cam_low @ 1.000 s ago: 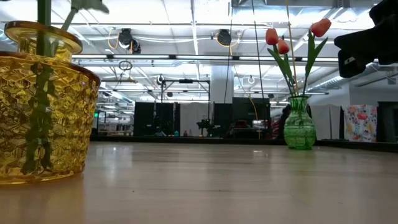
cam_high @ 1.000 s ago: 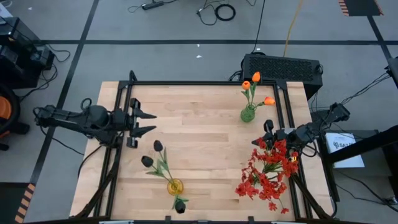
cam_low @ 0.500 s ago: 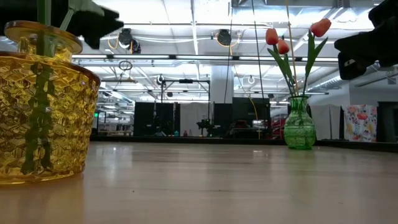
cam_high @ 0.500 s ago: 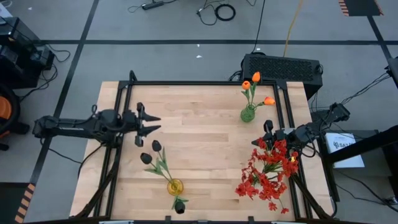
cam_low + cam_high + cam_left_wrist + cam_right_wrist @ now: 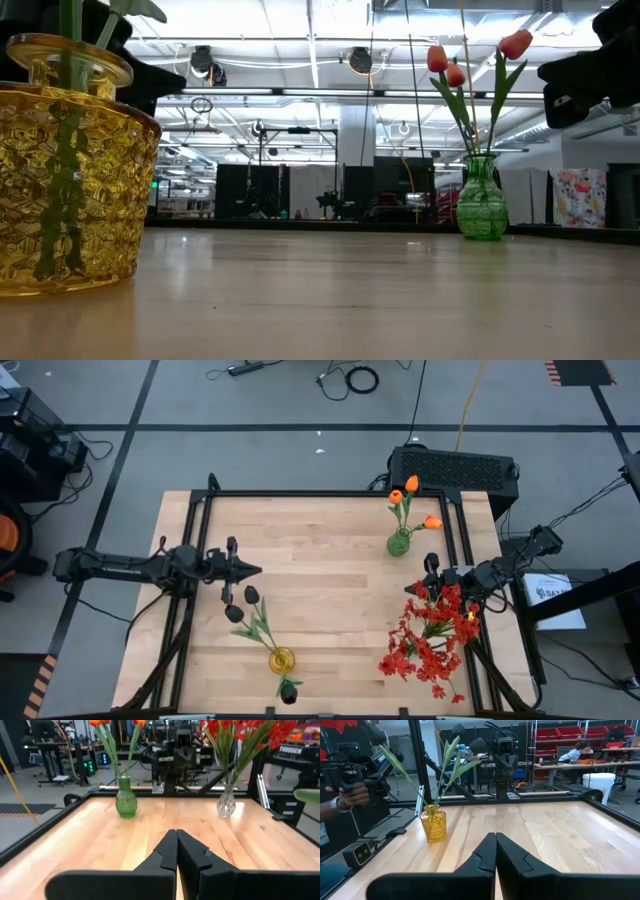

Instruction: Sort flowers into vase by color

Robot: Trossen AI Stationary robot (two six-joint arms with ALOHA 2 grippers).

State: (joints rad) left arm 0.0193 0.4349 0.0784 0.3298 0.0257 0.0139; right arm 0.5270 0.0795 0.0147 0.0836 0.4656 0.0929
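1. The table [image 5: 330, 580] fills the middle of the high view; all three vases on it are filled, each with a single colour.
2. The red flowers [image 5: 428, 640] spread over the lower right, in a clear vase [image 5: 226, 804].
3. The black flowers [image 5: 245, 608] lean from the yellow vase [image 5: 282, 659] at lower centre-left.
4. The orange flowers [image 5: 412, 500] stand in the green vase [image 5: 398, 543] at upper right.
5. The left gripper [image 5: 250, 570], at centre-left, has just snapped shut from half open and slid right; it holds nothing. With the sorting apparently done, this looks like parking.
6. The right gripper [image 5: 430, 565], at right beside the red blooms, is closed and empty, unmoved.
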